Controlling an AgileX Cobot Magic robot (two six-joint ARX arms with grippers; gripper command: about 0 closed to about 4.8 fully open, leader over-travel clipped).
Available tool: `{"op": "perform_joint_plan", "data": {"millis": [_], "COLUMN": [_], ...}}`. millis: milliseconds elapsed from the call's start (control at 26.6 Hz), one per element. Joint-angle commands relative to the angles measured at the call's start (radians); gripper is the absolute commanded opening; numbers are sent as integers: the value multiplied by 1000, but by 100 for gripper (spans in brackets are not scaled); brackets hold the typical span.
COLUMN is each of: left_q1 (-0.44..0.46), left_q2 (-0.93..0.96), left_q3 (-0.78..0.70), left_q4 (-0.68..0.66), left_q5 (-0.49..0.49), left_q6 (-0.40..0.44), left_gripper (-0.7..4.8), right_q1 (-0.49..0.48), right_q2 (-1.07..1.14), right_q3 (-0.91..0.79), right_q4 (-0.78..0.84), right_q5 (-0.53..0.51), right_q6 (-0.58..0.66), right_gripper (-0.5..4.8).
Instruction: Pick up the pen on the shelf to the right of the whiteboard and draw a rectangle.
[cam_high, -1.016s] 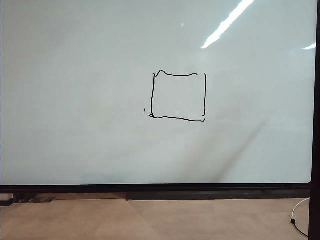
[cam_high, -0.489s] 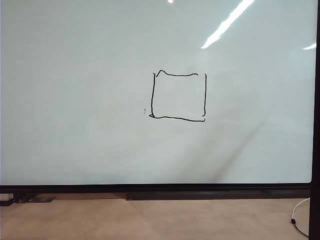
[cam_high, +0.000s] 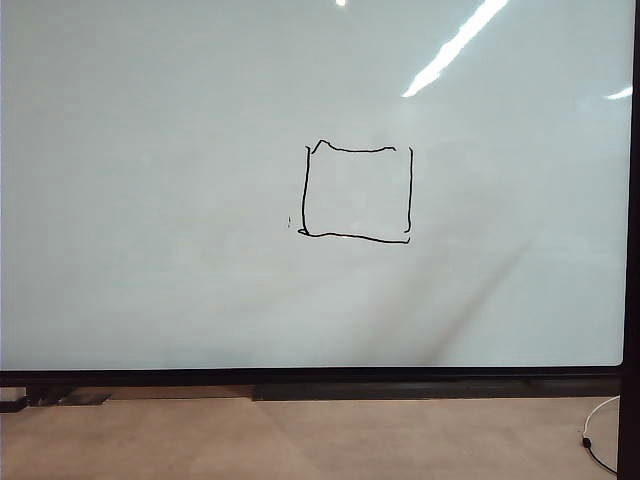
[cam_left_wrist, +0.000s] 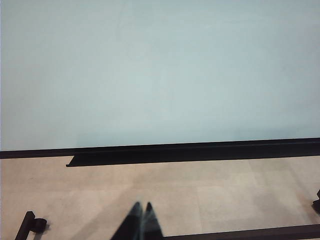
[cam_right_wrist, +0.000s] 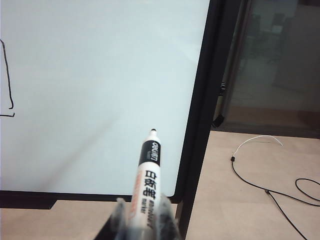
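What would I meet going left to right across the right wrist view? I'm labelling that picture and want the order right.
The rectangle's right edge → open whiteboard surface → the pen held in the right gripper → the whiteboard's black frame → the thin cable lying on the floor.

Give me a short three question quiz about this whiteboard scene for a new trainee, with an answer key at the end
1. True or false: the rectangle on the whiteboard has all four sides drawn.
2. Which tool holds the pen? A) left tool B) right tool C) neither
3. Fill in: the pen's tip is ____ the board, touching or off?

Key:
1. True; four wobbly black sides show, with a small gap at the upper right corner.
2. B; the right tool is shut on the pen, while the left tool is shut and empty, low in front of the board.
3. Off; the tip points toward the board's lower right corner without contact.
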Motion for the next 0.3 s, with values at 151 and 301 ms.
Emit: {"op": "perform_joint_plan", "data": {"millis": [151,301], "left_q1": [0,0], "left_q2": [0,0], "left_q3": [4,4], "left_q4": [6,6], "left_q5": [2,2], "left_q6": [0,0], "left_gripper": [-5,-5], "right_q1": [3,5], "right_q2": [0,0], "right_q3": [-7,-7], "right_q4": [13,13], "right_q5": [-2,-2], "right_q6": [3,3], "right_gripper": [-5,-5]}}
